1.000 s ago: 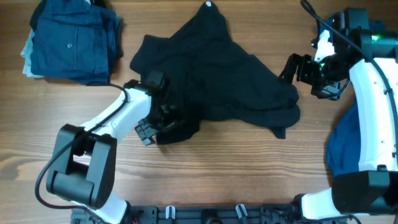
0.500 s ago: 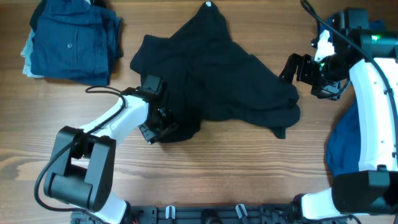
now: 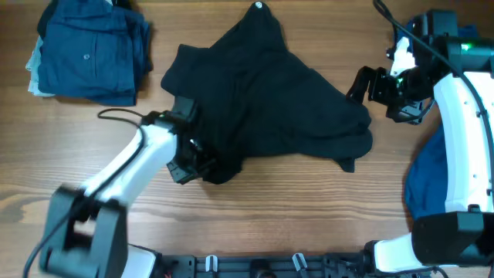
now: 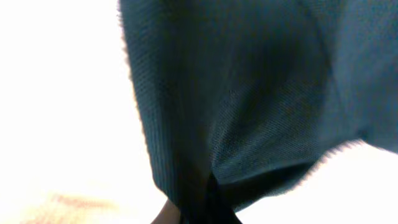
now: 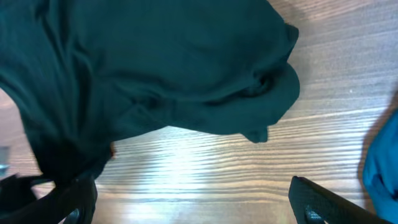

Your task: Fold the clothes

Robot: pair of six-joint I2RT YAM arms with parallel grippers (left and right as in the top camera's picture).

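Note:
The clothes are chiefly a large black garment point(image 3: 262, 100), crumpled across the middle of the table, with a small white label point(image 3: 258, 6) at its far tip. My left gripper point(image 3: 194, 160) is shut on the garment's lower-left edge. In the left wrist view the black fabric point(image 4: 249, 93) covers the upper middle and right and gathers into a pinch at my left gripper point(image 4: 202, 208). My right gripper point(image 3: 357, 86) hangs open just off the garment's right side, apart from it. In the right wrist view my right gripper point(image 5: 193, 205) is wide open over bare wood, the black garment point(image 5: 155, 68) beyond it.
A folded navy stack point(image 3: 89, 50) lies at the far left corner. A brighter blue garment point(image 3: 428, 177) drapes at the table's right edge under the right arm, and shows as blue cloth point(image 5: 382, 168) in the right wrist view. Wooden tabletop point(image 3: 309, 216) lies in front.
My left gripper has gone from open to shut on the black garment's lower-left edge, and the left arm has shifted slightly. The right arm has not moved.

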